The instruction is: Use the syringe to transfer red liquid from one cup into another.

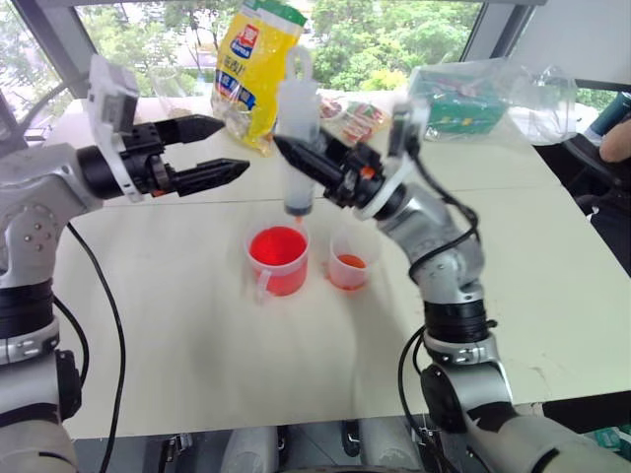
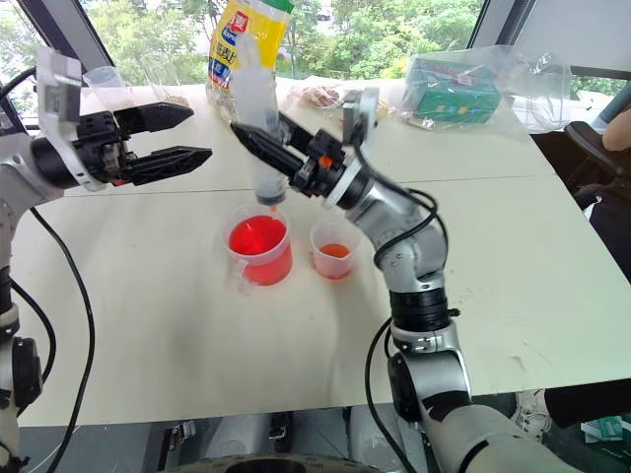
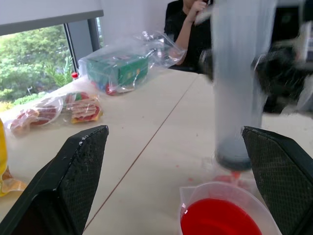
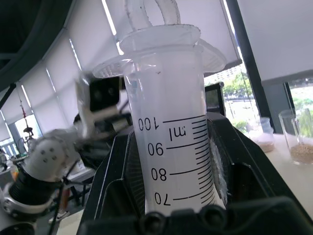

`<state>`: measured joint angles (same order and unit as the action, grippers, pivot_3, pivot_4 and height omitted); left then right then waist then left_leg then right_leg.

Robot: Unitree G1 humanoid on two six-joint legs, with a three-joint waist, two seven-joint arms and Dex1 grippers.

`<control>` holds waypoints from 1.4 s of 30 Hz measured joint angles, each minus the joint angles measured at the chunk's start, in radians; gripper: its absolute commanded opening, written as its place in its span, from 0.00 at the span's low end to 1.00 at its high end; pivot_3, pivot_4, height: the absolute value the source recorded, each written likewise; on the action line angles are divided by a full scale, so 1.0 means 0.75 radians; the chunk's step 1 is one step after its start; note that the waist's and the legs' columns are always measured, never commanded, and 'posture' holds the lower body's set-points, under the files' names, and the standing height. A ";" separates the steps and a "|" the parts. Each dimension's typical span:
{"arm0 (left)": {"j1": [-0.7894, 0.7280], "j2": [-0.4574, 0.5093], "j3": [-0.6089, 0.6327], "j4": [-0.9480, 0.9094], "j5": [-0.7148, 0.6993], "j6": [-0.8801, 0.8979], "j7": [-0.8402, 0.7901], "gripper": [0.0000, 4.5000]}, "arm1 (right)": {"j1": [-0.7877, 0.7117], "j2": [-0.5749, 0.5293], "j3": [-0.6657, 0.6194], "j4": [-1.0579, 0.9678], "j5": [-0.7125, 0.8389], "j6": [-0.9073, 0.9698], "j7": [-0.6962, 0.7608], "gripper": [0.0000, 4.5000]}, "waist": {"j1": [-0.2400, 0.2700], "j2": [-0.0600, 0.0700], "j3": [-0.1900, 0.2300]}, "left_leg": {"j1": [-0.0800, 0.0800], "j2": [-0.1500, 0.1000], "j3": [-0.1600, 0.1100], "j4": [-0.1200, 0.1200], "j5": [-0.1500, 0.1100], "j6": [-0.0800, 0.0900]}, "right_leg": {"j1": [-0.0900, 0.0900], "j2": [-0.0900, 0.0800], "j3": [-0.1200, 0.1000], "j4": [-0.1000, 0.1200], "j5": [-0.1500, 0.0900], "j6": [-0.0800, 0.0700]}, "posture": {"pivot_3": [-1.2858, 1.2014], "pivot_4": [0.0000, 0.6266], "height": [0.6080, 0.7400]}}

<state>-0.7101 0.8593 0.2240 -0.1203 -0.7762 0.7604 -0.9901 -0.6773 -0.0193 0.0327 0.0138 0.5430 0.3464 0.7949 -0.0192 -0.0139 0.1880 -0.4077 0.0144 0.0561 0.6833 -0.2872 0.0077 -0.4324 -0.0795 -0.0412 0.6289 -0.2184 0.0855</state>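
Syringe [image 1: 298,138]: upright, clamped between right gripper [image 1: 296,158] jaws, orange tip directly above handled beaker [image 1: 278,258]. Left gripper [image 1: 222,150]: jaws wide, empty, beside syringe.

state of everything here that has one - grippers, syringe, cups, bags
left gripper: open, holding nothing
right gripper: shut on the syringe
syringe: upright, orange tip down, just above the handled beaker
handled beaker: upright, holds bright red liquid
small cup: upright beside the beaker, a little orange-red liquid in it
yellow bag: standing at the table's far side
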 measured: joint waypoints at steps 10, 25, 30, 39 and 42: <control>0.004 -0.007 0.009 -0.016 -0.036 0.024 0.034 1.00 | 0.114 0.013 0.119 0.134 -0.141 -0.233 0.061 0.31 | 0.003 0.000 0.000 | 0.000 0.000 0.000 0.000 0.001 -0.001 | 0.000 0.000 0.000 0.001 0.000 0.000 | 0.52 0.24 1.00; -0.018 -0.130 -0.086 0.042 0.100 -0.100 0.053 1.00 | 0.123 0.000 0.161 0.131 -0.181 -0.251 0.074 0.31 | 0.002 0.000 0.000 | 0.001 0.000 0.000 0.000 0.002 -0.003 | 0.000 0.000 0.000 0.002 0.000 0.000 | 0.52 0.24 1.00; -0.058 -0.203 -0.111 0.055 0.137 -0.130 0.082 1.00 | 0.125 -0.002 0.155 0.131 -0.185 -0.251 0.071 0.31 | 0.004 0.000 0.000 | 0.001 0.000 0.000 0.000 0.002 -0.003 | 0.001 0.000 0.000 0.002 0.000 0.000 | 0.52 0.24 1.00; -0.073 -0.304 -0.138 0.066 0.148 -0.119 0.093 0.26 | 0.128 -0.003 0.131 0.133 -0.209 -0.251 0.054 0.31 | 0.002 0.000 0.000 | 0.001 0.000 -0.001 0.000 0.002 -0.003 | 0.000 0.000 0.000 0.002 0.000 0.000 | 0.52 0.24 1.00; -0.073 -0.312 -0.153 0.043 0.146 -0.112 0.088 0.02 | 0.128 -0.001 0.125 0.135 -0.210 -0.251 0.050 0.31 | 0.003 0.000 0.000 | 0.001 0.000 -0.001 0.000 0.002 -0.003 | 0.000 0.000 0.000 0.002 0.000 0.000 | 0.52 0.24 1.00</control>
<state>-0.7648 0.6255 0.1091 -0.0883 -0.6668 0.6764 -0.9243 -0.5814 -0.0202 0.1262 0.1150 0.3855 0.1580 0.8321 -0.0168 -0.0141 0.1878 -0.4070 0.0144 0.0556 0.6835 -0.2859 0.0056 -0.4321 -0.0795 -0.0410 0.6302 -0.2182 0.0854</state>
